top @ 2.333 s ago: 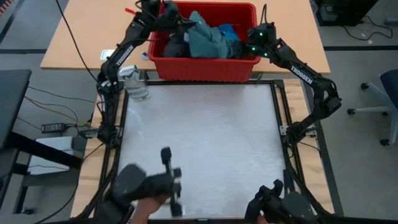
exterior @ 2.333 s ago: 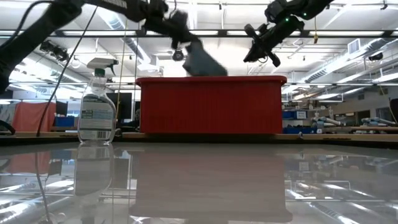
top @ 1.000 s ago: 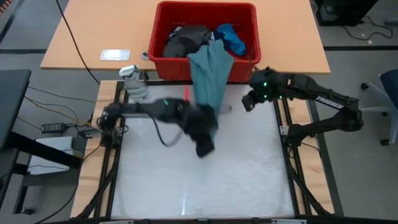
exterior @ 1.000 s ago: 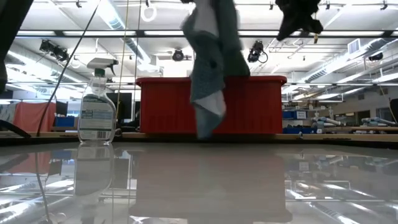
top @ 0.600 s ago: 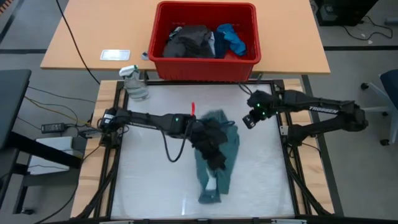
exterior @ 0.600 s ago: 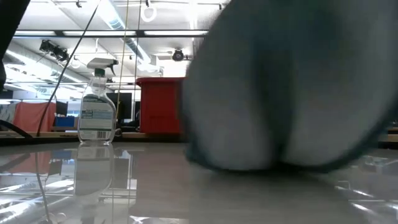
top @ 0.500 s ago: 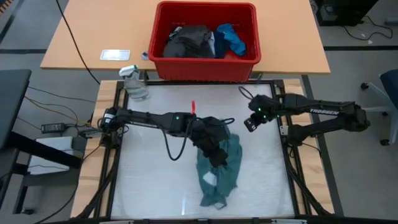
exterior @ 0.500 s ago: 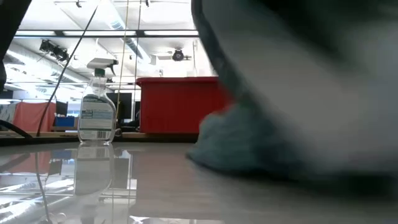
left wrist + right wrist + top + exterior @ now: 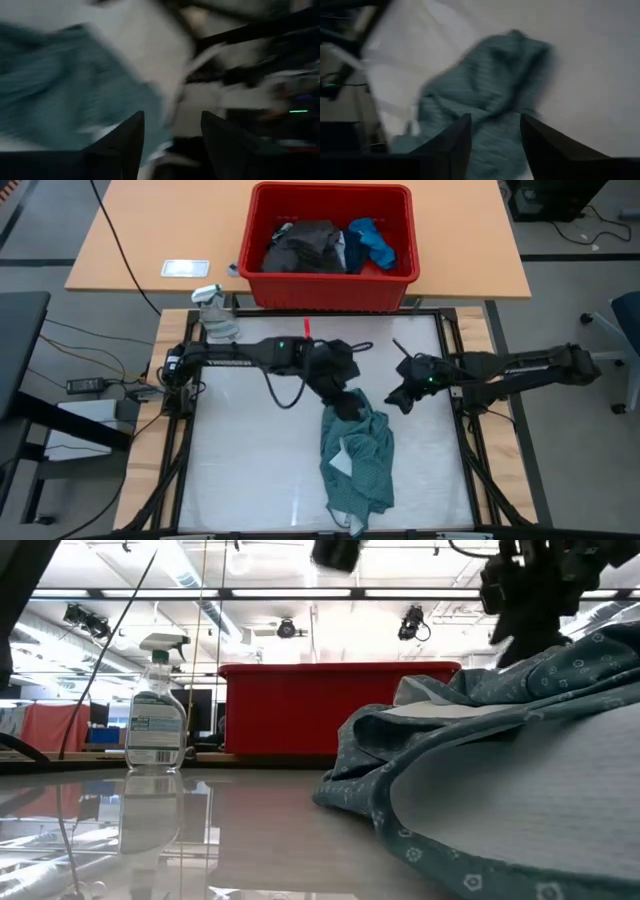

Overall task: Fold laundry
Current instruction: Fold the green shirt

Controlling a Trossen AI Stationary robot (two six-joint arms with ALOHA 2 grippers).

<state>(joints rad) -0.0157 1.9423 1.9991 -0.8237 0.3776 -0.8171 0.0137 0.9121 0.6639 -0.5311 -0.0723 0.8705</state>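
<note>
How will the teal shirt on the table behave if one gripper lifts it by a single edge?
The teal shirt lies crumpled in soft folds, so it would probably sag and hang limp. It looks thin, likely light. Its spread over the white table suggests trailing parts would drag.

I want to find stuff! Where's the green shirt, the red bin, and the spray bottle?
green shirt (image 9: pixel 358 452), high view, middle of the crumpled cloth.
red bin (image 9: pixel 330 292), high view, its front wall.
spray bottle (image 9: pixel 155 720), low view, its label.

Open-plan robotics lab: ceiling strip lights (image 9: pixel 250 592), rows of workbenches (image 9: pixel 560 748).
</note>
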